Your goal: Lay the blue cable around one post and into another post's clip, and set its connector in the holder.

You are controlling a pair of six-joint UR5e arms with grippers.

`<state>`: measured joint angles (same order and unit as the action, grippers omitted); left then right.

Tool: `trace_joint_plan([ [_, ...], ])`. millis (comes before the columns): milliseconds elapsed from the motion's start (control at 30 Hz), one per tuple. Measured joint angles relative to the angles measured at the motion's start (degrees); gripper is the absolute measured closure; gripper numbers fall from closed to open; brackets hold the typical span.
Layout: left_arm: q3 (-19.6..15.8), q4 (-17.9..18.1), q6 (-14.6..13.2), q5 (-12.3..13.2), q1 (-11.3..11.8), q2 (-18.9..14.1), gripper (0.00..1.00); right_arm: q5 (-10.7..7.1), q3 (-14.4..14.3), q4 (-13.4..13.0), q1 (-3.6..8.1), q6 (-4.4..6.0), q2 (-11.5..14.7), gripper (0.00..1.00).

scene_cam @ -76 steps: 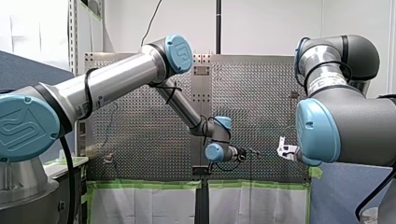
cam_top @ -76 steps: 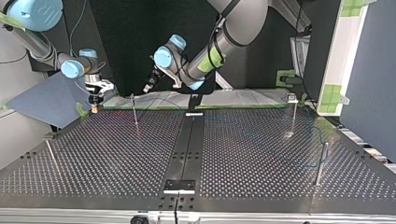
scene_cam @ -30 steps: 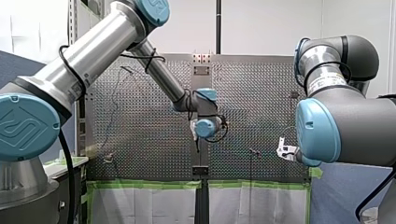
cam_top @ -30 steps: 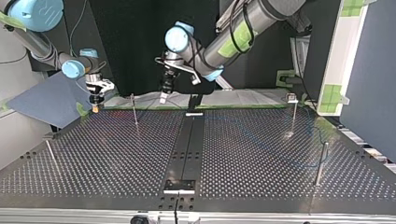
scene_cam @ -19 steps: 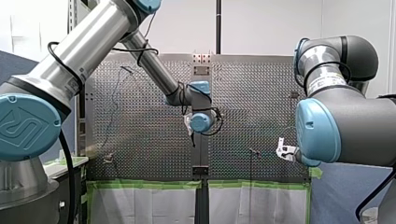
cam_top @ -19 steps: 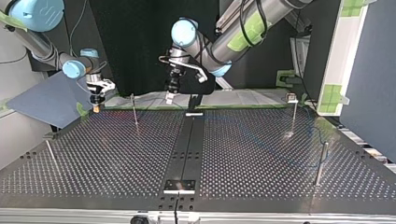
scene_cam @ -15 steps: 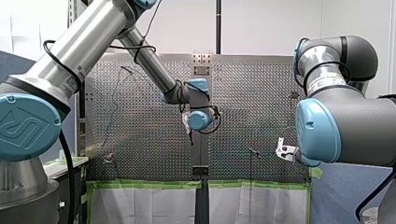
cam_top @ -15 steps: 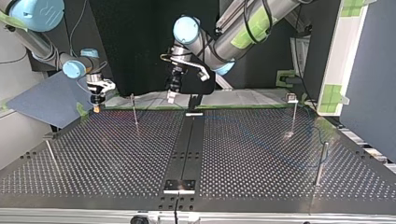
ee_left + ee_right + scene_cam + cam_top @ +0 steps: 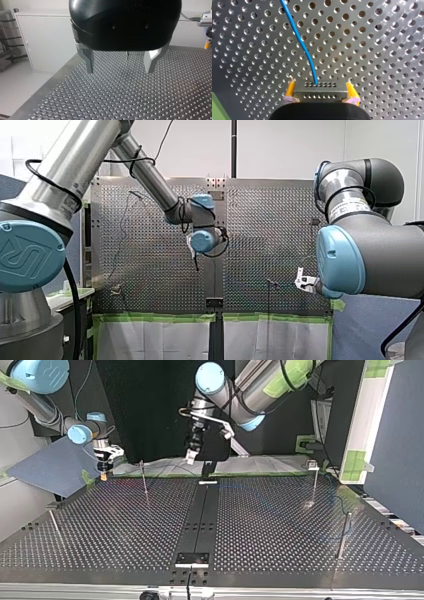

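In the right wrist view, my right gripper (image 9: pixel 320 94) is shut on a grey connector (image 9: pixel 320 90), gripped between yellow pads. The blue cable (image 9: pixel 299 40) runs from the connector ahead over the perforated plate. In the top view this right gripper (image 9: pixel 102 471) hangs over the table's far left corner. My left gripper (image 9: pixel 120 67) stands open with nothing between its metal fingers (image 9: pixel 88 61), above the plate. The top view shows the left gripper (image 9: pixel 191 455) raised above the far end of the black centre strip (image 9: pixel 200 515). A thin post (image 9: pixel 144 480) stands between the two grippers.
Other thin posts rise at the top view's right (image 9: pixel 314 482), near right (image 9: pixel 344 535) and near left (image 9: pixel 54 525). Small brackets sit at the strip's far end (image 9: pixel 207 481) and near end (image 9: pixel 191 560). Green tape edges the far side.
My left arm has lifted away from the post and swung its open gripper toward the top view's right, now pointing down at the plate. My right arm has kept still.
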<state>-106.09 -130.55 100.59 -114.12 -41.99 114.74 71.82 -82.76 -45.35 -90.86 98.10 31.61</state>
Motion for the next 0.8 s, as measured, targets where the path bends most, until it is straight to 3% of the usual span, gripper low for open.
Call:
trace_joint_plan([
  [467,-8.0,6.1,0.0,0.3,-0.1,-8.0,0.0,-0.08,0.0,0.0,-0.3,0.0,-0.1,1.0],
  [800,-13.5,5.4,-0.2,-1.3,0.3,-11.7,0.0,-0.08,0.1,0.1,-0.47,-0.16,-0.1,1.0],
])
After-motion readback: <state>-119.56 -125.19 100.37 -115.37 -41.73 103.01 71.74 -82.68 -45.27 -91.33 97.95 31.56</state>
